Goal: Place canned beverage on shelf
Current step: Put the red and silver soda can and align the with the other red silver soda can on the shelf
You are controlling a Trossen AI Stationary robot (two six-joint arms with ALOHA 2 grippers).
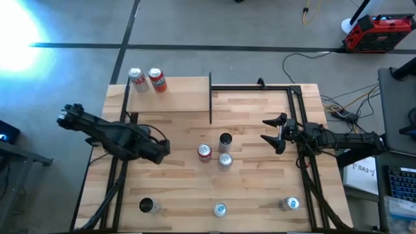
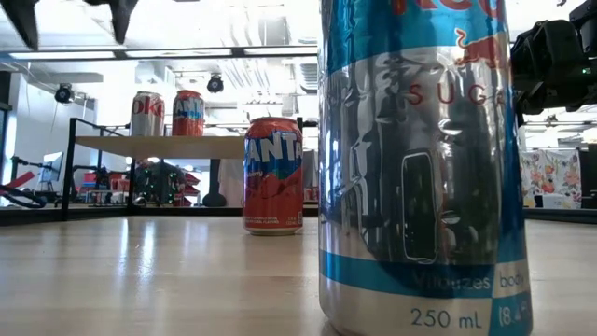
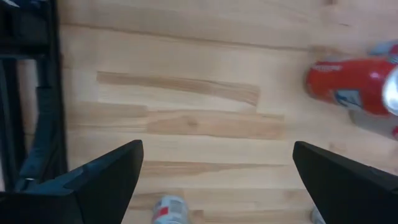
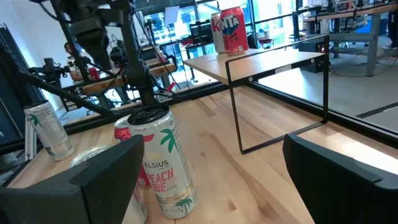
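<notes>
Two cans already stand on the shelf [image 1: 170, 96], a Coke can [image 1: 136, 79] and a red Fanta can [image 1: 157, 80]. Six more wait on the bench [image 1: 260, 175]; nearest my tools are a red can [image 1: 205, 152], a Celsius can [image 1: 225, 140] and a silver can [image 1: 225, 160]. My left tool [image 1: 162, 146] is spread wide and empty high above the bench, well short of the red can. My right tool [image 1: 273, 132] is wide too, empty, facing the Celsius. The low view is partly blocked by a Red Bull can [image 2: 420, 163].

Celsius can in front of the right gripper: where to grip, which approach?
Grip the Celsius can mid-body, across its round side wall. It stands upright, so come in level from the right gripper's side, which looks clear. Other cans crowd the opposite side, so avoid overshooting.
</notes>
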